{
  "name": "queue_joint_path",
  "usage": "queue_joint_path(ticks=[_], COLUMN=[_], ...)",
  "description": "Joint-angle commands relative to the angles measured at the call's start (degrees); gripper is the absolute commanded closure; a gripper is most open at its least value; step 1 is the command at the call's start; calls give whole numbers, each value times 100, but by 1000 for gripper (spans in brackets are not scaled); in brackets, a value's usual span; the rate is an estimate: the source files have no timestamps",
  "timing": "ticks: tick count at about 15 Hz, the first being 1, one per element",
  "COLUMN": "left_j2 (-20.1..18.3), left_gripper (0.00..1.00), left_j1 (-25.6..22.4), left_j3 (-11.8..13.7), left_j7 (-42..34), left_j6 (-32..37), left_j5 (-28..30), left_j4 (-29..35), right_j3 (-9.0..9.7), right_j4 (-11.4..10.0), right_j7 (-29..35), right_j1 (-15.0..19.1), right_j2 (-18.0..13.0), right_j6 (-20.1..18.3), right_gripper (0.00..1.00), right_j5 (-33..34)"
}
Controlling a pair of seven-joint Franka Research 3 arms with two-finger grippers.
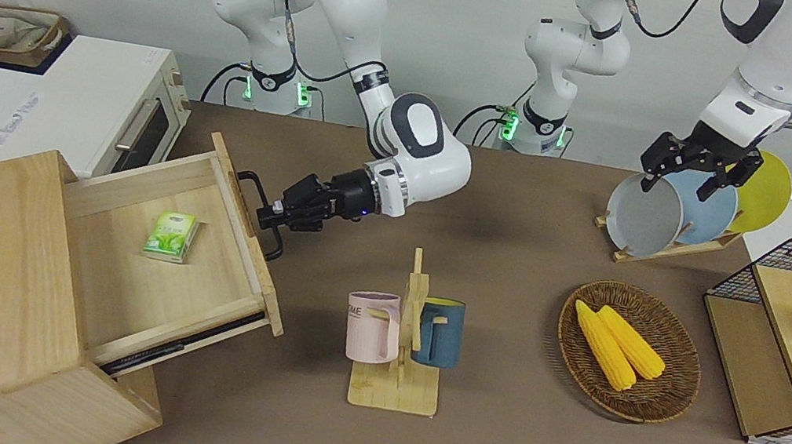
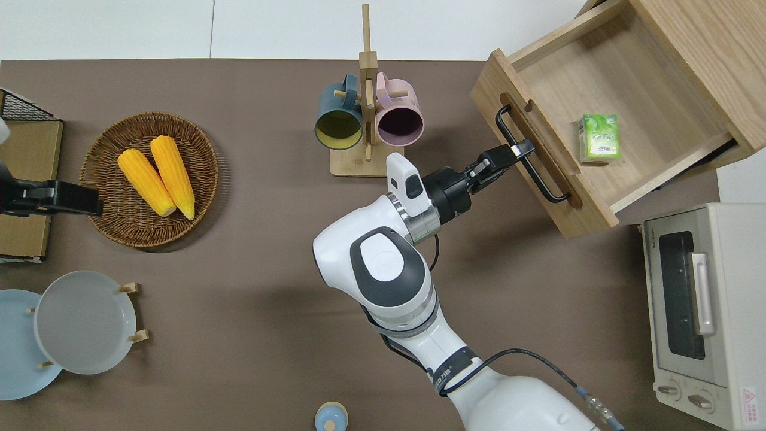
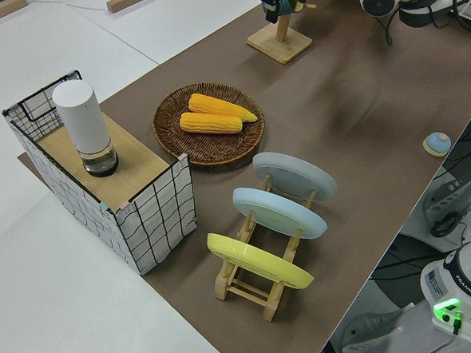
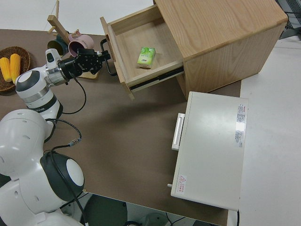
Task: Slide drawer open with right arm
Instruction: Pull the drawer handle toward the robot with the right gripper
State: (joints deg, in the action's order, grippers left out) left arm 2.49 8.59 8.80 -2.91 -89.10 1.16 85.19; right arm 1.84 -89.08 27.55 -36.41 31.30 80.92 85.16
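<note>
Drawer open, right gripper on its handle

My right gripper (image 2: 519, 148) has its fingers clenched on the drawer (image 2: 541, 173) handle (image 2: 529, 157); the left arm is parked.

A brown table (image 2: 251, 287) fills most of the overhead view. Resting on it: a wooden mug stand (image 2: 366, 161) at upper centre, a wicker basket (image 2: 103, 203) at middle left, a wooden plate rack (image 2: 133, 311) at lower left, a small blue knob (image 2: 330, 417) at the bottom edge, a wooden cabinet (image 2: 706, 54) at upper right, and a white toaster oven (image 2: 736, 311) at lower right.
</note>
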Motion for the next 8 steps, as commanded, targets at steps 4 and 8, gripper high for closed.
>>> queue_joint_path(ticks=[4, 8], left_j2=[76, 76], left_gripper=[2, 2], left_j1=[99, 99], left_j3=[95, 95], left_j7=[-43, -43], left_j6=[-2, -2], left_j5=[-72, -72], left_j4=[-117, -117], right_j3=[0, 0], right_j4=[250, 277], right_j7=[-321, -321], right_j1=[-384, -454], right_j2=[17, 26], right_j6=[-358, -411], right_gripper=[973, 973], right_j5=[-113, -122])
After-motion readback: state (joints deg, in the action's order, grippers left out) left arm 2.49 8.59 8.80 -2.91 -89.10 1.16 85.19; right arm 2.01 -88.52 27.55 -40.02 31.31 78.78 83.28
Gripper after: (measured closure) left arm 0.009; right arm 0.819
